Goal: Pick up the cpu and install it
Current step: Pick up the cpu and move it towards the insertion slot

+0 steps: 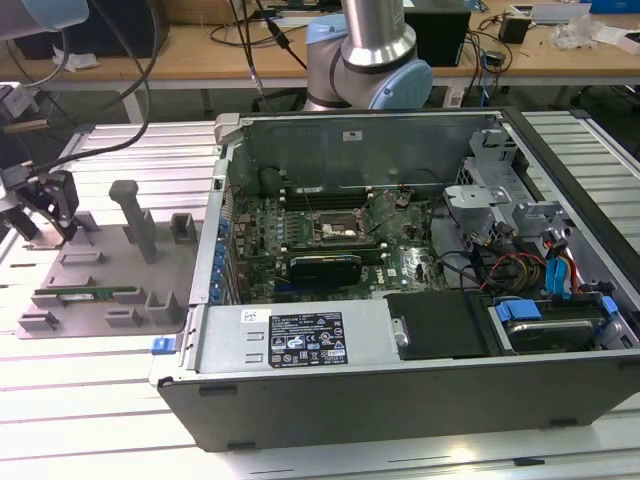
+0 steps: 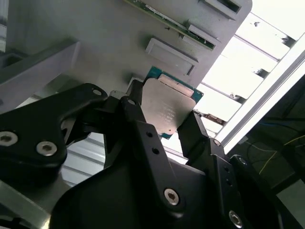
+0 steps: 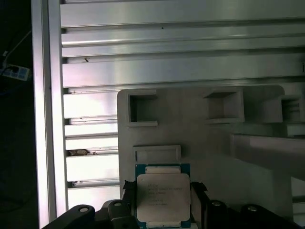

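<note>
The cpu (image 3: 163, 195) is a small square chip with a silver top and a green rim. It sits low over the grey fixture plate (image 3: 190, 129) between my two black fingers. In both wrist views the fingers press against its opposite edges, so my gripper (image 3: 163, 191) is shut on the cpu (image 2: 167, 107). In the exterior view my gripper (image 1: 45, 215) hangs over the far left end of the fixture plate (image 1: 100, 290), well apart from the open computer case (image 1: 400, 380). The black socket (image 1: 338, 228) with its metal frame lies on the motherboard inside the case.
A green memory stick (image 1: 88, 294) lies in a slot of the fixture plate, which also carries grey upright posts (image 1: 135, 215). Slotted aluminium table rails (image 3: 167, 43) surround the plate. The case holds cables, a drive cage and a grey power supply (image 1: 440, 325). The arm's base (image 1: 365, 55) stands behind the case.
</note>
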`<action>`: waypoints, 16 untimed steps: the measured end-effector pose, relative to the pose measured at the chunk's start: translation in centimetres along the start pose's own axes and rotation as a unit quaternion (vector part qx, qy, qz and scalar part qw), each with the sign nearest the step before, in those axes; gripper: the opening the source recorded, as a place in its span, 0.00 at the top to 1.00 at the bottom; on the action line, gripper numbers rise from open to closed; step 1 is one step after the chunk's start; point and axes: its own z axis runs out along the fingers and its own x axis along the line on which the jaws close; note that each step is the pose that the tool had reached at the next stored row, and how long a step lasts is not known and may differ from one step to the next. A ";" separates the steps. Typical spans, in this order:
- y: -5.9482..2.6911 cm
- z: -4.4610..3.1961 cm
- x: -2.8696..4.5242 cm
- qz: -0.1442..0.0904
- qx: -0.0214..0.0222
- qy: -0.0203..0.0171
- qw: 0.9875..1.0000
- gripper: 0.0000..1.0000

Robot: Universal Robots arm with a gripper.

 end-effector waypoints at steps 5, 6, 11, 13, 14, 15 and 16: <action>0.07 -1.49 -0.04 0.000 0.000 0.000 1.000 0.46; 0.08 -1.66 -0.05 0.000 0.000 0.000 1.000 0.46; 0.13 -2.70 -0.08 0.000 0.000 0.000 1.000 0.46; 0.15 -3.12 -0.09 0.000 0.000 0.000 1.000 0.46; 0.21 -4.32 -0.12 0.000 0.000 0.000 1.000 0.46; 0.25 -5.15 -0.15 0.000 0.000 0.000 1.000 0.46; 0.27 -5.61 -0.16 0.000 0.000 0.000 1.000 0.46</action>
